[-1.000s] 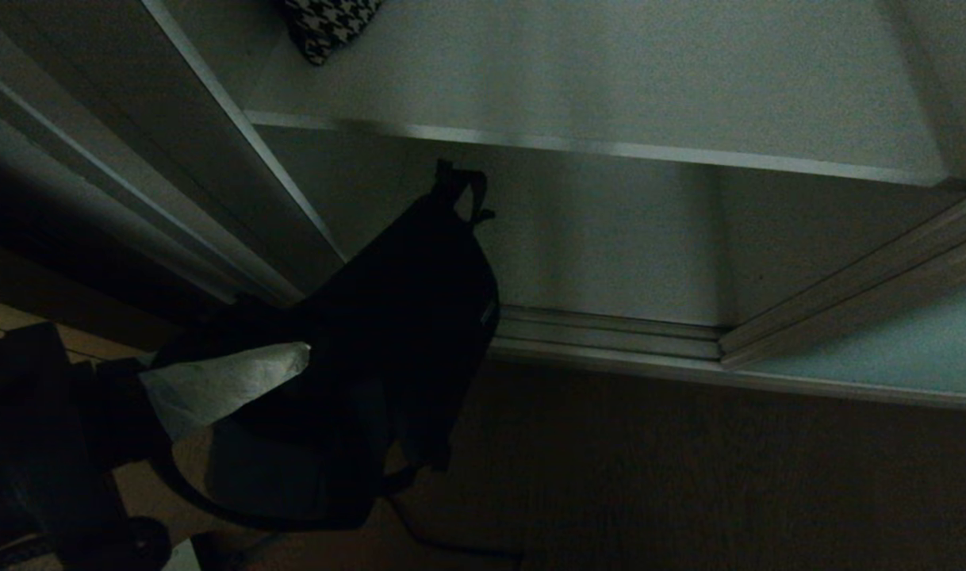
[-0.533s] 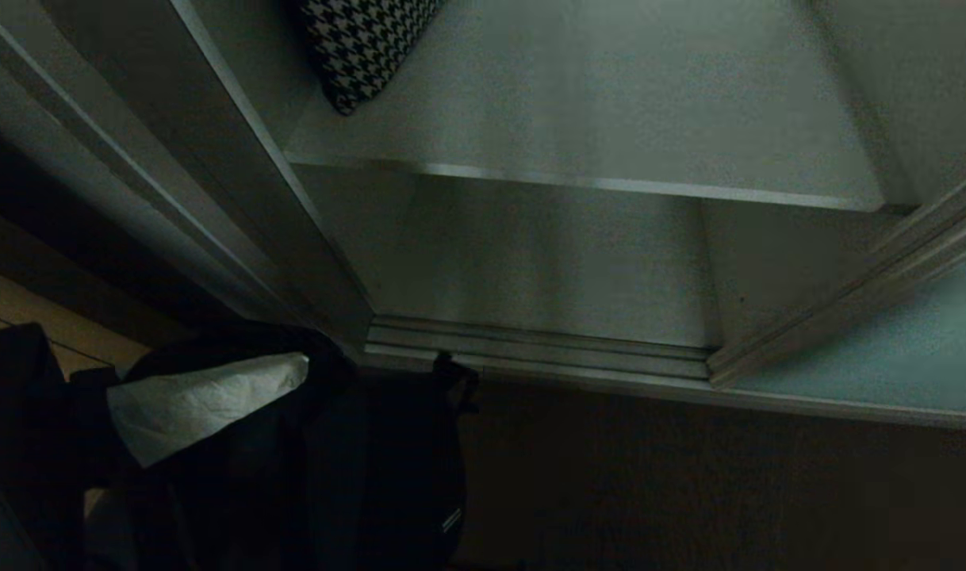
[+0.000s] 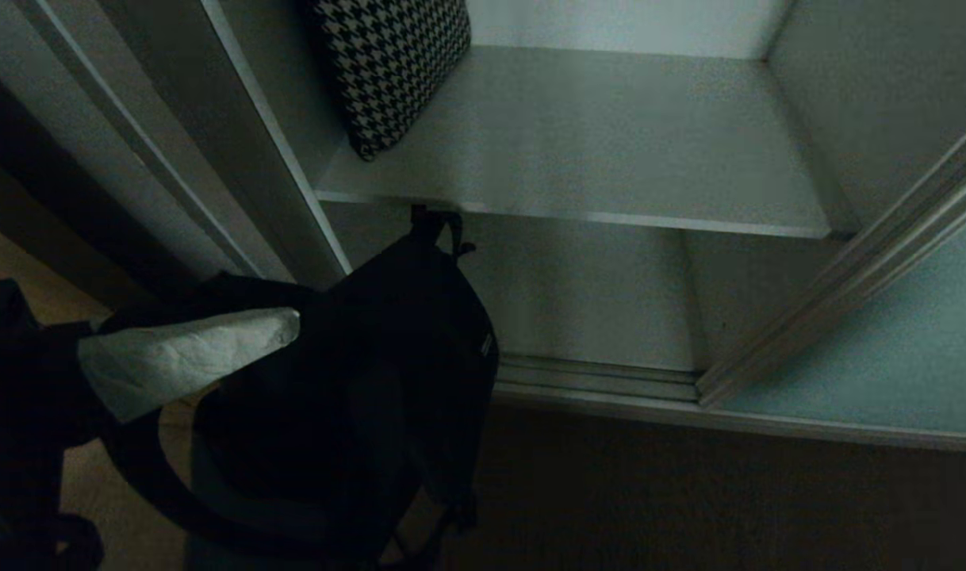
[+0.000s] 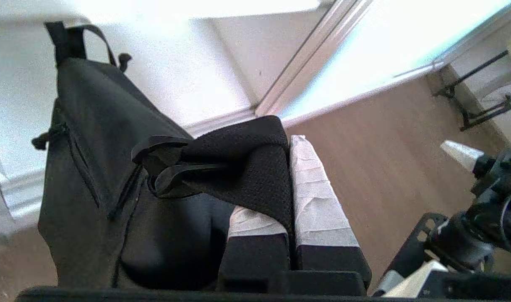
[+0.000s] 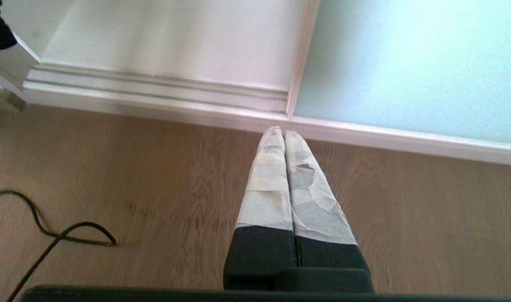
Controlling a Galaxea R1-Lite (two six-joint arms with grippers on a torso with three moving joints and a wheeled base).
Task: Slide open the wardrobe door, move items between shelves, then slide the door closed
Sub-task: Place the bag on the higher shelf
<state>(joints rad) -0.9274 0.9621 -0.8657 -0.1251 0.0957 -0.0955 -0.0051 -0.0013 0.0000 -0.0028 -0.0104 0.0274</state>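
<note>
Black fabric bag (image 3: 388,373) hangs from the left tool (image 4: 290,167), whose fingers are clamped together on its mesh strap (image 4: 247,163). Bag held outside the wardrobe, below and in front of the upper shelf (image 3: 602,139), long axis hanging downward. Shelf lies up and ahead of the tool; houndstooth cloth (image 3: 396,67) occupies its left end. Sliding door (image 3: 887,349) stands open at right. Right tool (image 5: 284,138) pressed together, idle above the floor.
</note>
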